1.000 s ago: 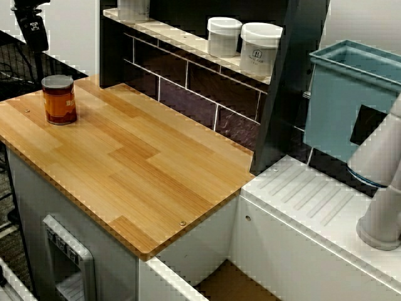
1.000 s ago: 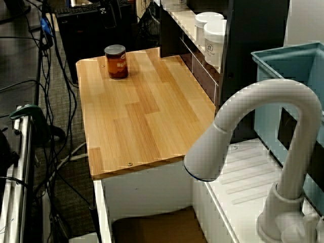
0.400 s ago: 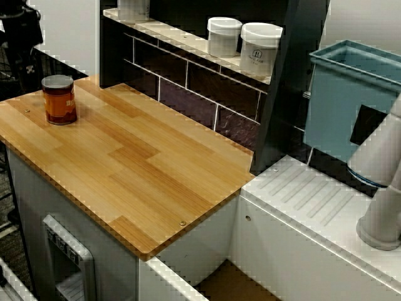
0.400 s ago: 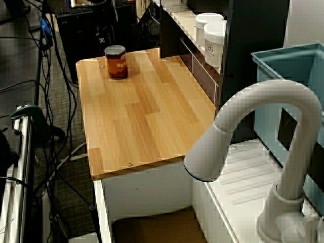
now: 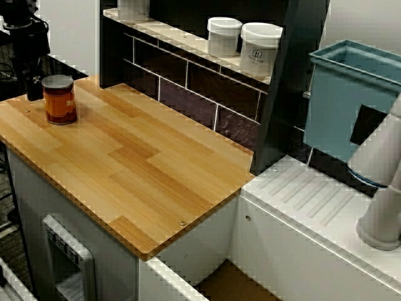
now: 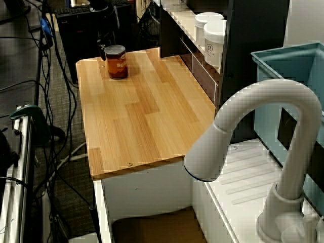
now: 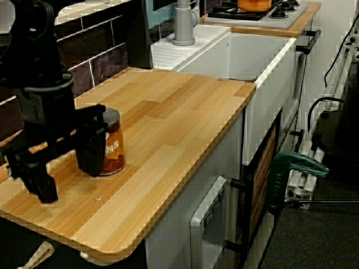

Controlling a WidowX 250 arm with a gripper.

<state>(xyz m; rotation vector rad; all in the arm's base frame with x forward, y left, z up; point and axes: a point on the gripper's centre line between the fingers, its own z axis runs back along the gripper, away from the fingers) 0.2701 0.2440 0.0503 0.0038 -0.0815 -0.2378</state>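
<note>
"Side view first: what are the fingers point(image 7: 90, 147) doing?"

"They are spread wide with nothing between them. The gripper point(image 7: 67, 182) hangs low over the counter point(image 7: 168, 129) near its free end, tips close to the wood."

"And the jar point(image 7: 114, 147)?"

"It stands upright on the counter near that end's corner, lid on, amber inside. It is not in the gap. From this camera one finger crosses in front of it. The other is nearer the lens and well clear of it."

"Is that finger touching it?"

"I cannot tell. In the view from above, the jar point(image 5: 60, 100) has a dark finger point(image 5: 31, 88) just to its left, toward the counter's end, with barely any gap showing. The view past the faucet agrees: the jar point(image 6: 116, 62) has the gripper's black shape just beside it on the far side."

"So which way does the jar lie from the fingers?"

"It lies along the counter's length toward the faucet point(image 6: 263, 91) end, just beyond the closer finger. Its long axis is vertical, so its round wall faces them."

"Anything near it?"

"Nothing close. Two white canisters point(image 5: 223, 36) stand on the shelf point(image 5: 169, 31) behind, well apart from it, and the blue bin point(image 5: 351, 94) is by the faucet."
</note>
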